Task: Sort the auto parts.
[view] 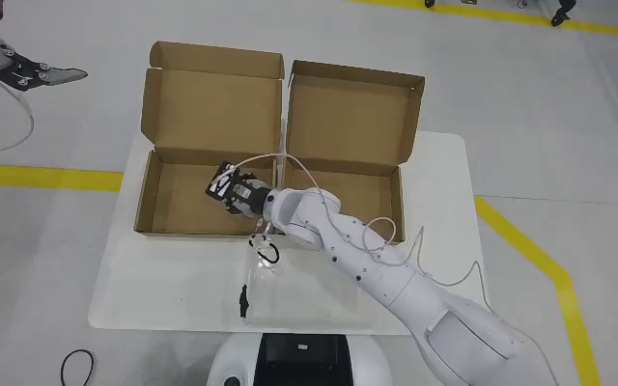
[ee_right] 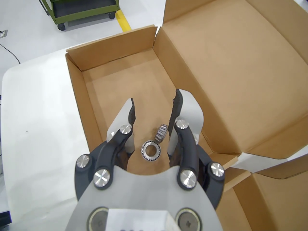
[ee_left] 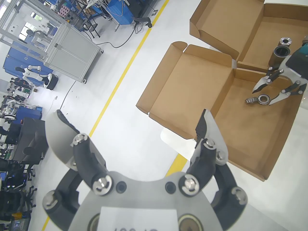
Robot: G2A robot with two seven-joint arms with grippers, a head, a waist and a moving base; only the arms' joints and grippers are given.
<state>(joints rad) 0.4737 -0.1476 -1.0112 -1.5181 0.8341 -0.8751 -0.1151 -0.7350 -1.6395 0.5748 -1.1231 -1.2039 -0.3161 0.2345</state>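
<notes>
Two metal bearing rings lie on the floor of the left cardboard box [view: 145,198]: one flat [ee_right: 150,150], one on its edge [ee_right: 160,132]. My right gripper [ee_right: 154,99] hangs open just above them, holding nothing; from above it is over the right part of that box [view: 220,185]. The left wrist view shows the same rings [ee_left: 263,98] under the right gripper [ee_left: 267,94]. Two metal cylinders [ee_left: 281,49] stand in the right box [view: 401,193]. My left gripper [ee_left: 132,118] is open and empty, off the table to the far left [view: 58,69].
Both boxes have their lids folded back. On the white table [view: 126,289] in front of the boxes lie a black ring [view: 268,253], a small black part [view: 243,304] and a clear bag [view: 263,282]. A black loop [view: 77,367] lies on the floor.
</notes>
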